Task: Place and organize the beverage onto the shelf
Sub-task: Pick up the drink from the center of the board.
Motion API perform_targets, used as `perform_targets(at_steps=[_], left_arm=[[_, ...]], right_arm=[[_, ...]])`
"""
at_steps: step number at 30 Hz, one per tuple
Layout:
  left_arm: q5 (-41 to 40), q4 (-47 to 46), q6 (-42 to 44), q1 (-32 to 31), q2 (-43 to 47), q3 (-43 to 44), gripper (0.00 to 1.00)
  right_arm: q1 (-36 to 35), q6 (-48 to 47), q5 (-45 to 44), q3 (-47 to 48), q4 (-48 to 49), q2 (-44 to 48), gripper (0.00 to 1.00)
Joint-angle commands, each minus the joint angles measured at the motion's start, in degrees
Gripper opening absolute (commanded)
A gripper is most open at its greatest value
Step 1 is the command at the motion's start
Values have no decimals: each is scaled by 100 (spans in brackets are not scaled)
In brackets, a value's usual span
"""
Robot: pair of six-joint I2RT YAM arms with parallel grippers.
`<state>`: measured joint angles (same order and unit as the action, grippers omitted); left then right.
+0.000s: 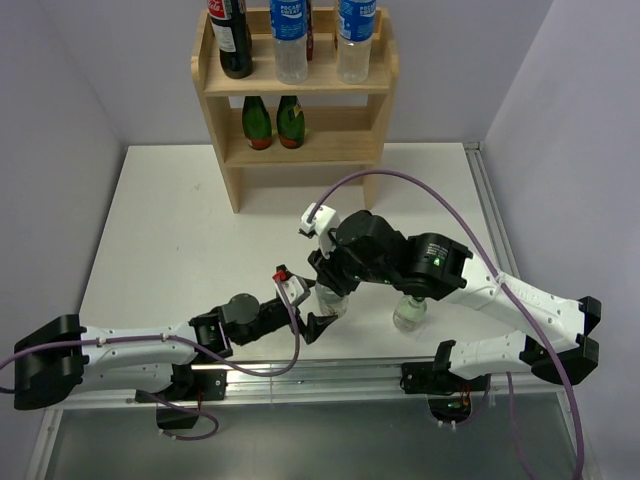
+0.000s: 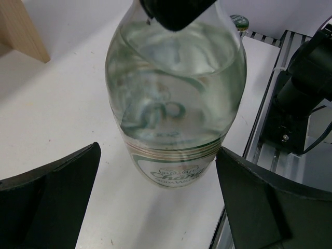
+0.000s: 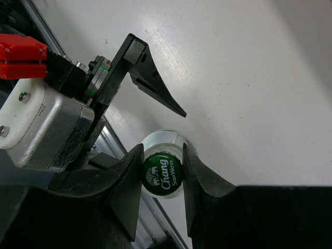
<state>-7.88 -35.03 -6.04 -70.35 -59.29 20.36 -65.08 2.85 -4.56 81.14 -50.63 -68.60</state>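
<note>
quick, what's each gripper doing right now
left gripper: open, fingers either side of the soda water bottle, not touching it
right gripper: closed, holding that bottle by its top

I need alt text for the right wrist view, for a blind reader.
Seen from above, the right gripper is shut on the green Chang cap of a clear bottle held above the white table. One finger of the open left gripper stands beside the bottle.
</note>
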Motion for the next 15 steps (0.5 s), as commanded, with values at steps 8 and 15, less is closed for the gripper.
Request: perform_targets(at_steps=[8, 15], left_arm=[[-196, -488, 24, -76, -320, 328, 98], [-276, -523, -20, -102, -496, 407, 90]], right_arm=[[-198, 31, -168, 604, 572, 4, 0], [-295, 58, -238, 657, 598, -66, 0]])
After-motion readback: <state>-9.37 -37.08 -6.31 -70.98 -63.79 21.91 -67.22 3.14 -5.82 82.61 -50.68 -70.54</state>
